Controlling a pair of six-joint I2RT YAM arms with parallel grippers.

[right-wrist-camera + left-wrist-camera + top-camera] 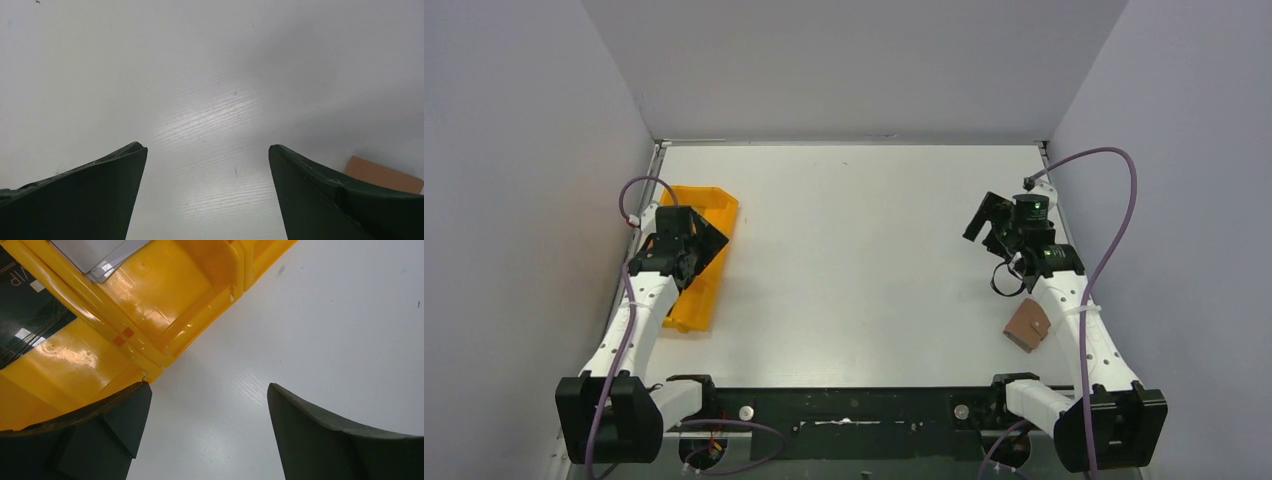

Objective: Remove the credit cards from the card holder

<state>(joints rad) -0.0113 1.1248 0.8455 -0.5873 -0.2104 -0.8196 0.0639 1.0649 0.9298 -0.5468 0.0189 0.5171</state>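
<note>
1. Left gripper — fingers spread wide, nothing between them. One finger hangs over a corner of the orange tray, the other over the bare white table.
2. Tray lies at the table's left side, its long side running roughly near to far, partly under the left wrist.
3. Black card lies flat in one tray compartment. The silvery grey card is in the next compartment, with a divider wall between them. A paler edge shows under the grey card; cannot tell what it is.
4. Right gripper — fingers just as wide and empty, above bare table on the right side.
5. Card holder lies on the table at the right, brown outside up, just beside the right arm. It is nearer the arm bases than the gripper and apart from the fingers.
6. Right wrist view shows only a brown corner of the holder, past one finger.
7. Holder and tray are well apart, on opposite sides of the table.
</note>
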